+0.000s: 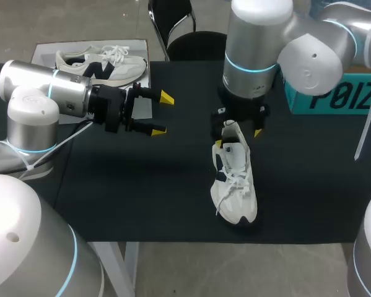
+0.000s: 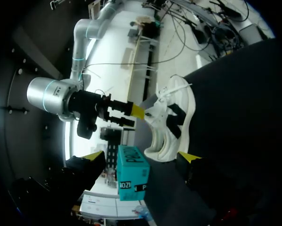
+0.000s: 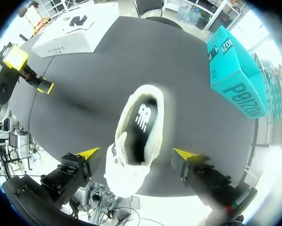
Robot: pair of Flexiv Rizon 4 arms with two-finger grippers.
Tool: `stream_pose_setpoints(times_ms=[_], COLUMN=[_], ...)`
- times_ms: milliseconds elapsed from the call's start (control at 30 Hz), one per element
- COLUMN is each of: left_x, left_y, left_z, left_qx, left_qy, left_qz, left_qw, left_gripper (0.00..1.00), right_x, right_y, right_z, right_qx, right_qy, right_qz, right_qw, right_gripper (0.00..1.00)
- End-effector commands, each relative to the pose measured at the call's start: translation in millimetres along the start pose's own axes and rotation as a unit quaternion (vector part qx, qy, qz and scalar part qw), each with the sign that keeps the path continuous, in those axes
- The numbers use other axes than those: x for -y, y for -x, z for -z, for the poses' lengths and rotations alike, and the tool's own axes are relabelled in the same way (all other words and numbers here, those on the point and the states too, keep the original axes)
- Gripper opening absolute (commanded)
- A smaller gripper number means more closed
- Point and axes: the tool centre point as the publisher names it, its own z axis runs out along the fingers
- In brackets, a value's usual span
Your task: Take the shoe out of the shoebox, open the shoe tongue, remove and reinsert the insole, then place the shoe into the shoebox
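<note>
This is looking like a robotics lab, not a home or a shop. Two grey industrial arms with glowing blue joint rings, the left arm (image 1: 30,86) and the right arm (image 1: 259,37), are coming in from the frame's sides and hanging over a counter (image 1: 142,198) that is wearing a plain black cover. A white cable (image 1: 49,151) is running loose along the left arm at the lower left. A white shoebox (image 1: 49,51) in the upper left, a teal box (image 1: 334,93) in the upper right and a single shoe (image 1: 235,179) mid-counter are sitting out like test pieces.
</note>
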Motion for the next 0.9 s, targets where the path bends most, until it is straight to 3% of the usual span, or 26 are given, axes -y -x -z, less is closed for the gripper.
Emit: stream_pose_setpoints(times_ms=[33,133,167,200,233,300,667,900], left_x=[-0.4,-0.4,-0.4,-0.4,-0.4,-0.4,-0.4,-0.4], left_y=[0.1,0.1,0.1,0.1,0.1,0.1,0.1,0.1], left_z=[-0.3,-0.3,-0.3,-0.3,-0.3,-0.3,-0.3,-0.3], left_qx=[-0.001,-0.001,-0.001,-0.001,-0.001,-0.001,-0.001,-0.001], left_qy=[0.0,0.0,0.0,0.0,0.0,0.0,0.0,0.0], left_qz=[0.0,0.0,0.0,0.0,0.0,0.0,0.0,0.0], left_qw=[1.0,1.0,1.0,1.0,1.0,1.0,1.0,1.0], left_gripper=[1.0,1.0,1.0,1.0,1.0,1.0,1.0,1.0], right_x=[15.2,25.7,28.8,31.2,33.0,36.1,43.8,33.3], right_y=[-0.4,-1.6,-3.0,-3.8,-5.6,-6.5,-9.0,-5.8], right_z=[4.0,2.9,2.4,1.3,0.3,-2.6,-19.5,-33.9], right_qx=[0.0,-0.002,-0.003,-0.006,-0.008,-0.01,-0.032,-0.04], right_qy=[0.004,-0.003,-0.004,-0.006,-0.008,-0.012,-0.028,-0.031], right_qz=[-0.014,-0.021,-0.022,-0.024,-0.024,-0.024,-0.03,-0.023], right_qw=[1.0,1.0,1.0,1.0,1.0,1.0,0.999,0.998], right_gripper=[1.0,1.0,0.88,0.5,0.38,0.0,0.0,0.0])
